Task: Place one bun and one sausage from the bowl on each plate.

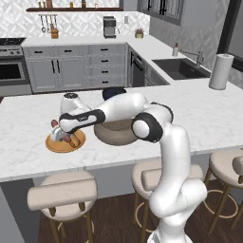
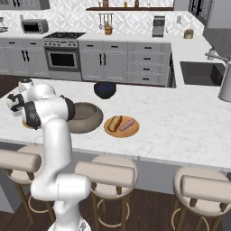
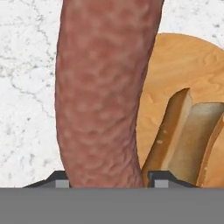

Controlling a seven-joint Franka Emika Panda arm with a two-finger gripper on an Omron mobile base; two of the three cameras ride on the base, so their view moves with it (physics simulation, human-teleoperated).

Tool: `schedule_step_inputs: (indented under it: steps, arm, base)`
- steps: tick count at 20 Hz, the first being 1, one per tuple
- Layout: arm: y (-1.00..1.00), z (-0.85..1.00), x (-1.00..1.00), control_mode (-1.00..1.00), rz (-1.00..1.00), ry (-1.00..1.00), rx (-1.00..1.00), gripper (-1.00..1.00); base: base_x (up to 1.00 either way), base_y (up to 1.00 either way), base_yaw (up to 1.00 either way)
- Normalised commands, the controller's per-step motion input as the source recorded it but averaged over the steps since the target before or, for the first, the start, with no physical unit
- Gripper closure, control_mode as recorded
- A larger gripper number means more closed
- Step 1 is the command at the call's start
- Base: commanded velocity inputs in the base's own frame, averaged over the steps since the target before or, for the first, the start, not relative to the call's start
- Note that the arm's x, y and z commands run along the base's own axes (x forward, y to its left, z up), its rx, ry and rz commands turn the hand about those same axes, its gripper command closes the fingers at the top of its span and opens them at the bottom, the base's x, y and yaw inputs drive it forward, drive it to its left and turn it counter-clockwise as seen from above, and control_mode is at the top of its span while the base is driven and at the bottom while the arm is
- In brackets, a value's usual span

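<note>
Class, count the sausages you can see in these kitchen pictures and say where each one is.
2. One sausage is held between the gripper's fingers above the left plate, beside its bun. The other sausage lies on the right plate. The bowl's inside is partly hidden.

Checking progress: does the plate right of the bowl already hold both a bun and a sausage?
Yes: the plate carries a bun and a sausage side by side.

Bench layout, right base view
Bowl (image 2: pixel 84 118) centre-left; plate (image 2: pixel 122 127) with bun (image 2: pixel 114 122) and sausage (image 2: pixel 127 125) just right; small bowl (image 2: pixel 105 90) above.
</note>
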Motion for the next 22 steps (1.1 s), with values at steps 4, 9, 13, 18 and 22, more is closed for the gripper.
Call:
schedule_step_inputs:
  steps: [4, 9, 13, 18, 22]
  arm:
    - [0.3, -0.01, 0.48, -1.0, -0.12, 0.0, 0.0, -1.0]
    - [-0.08, -0.01, -0.09, -1.0, -0.07, 0.01, -0.01, -1.0]
    - [-0.91, 0.31, -0.99, -1.0, -0.14, -0.03, 0.09, -1.0]
    - [-1.0, 0.31, -1.0, -1.0, -0.07, -0.12, 0.13, -1.0]
    - [-1.0, 0.33, -1.0, -1.0, -0.08, -0.19, 0.19, -1.0]
  base:
    - [0.0, 0.0, 0.0]
    - [0.0, 0.0, 0.0]
    - [0.0, 0.0, 0.0]
    - [0.0, 0.0, 0.0]
    - [0.0, 0.0, 0.0]
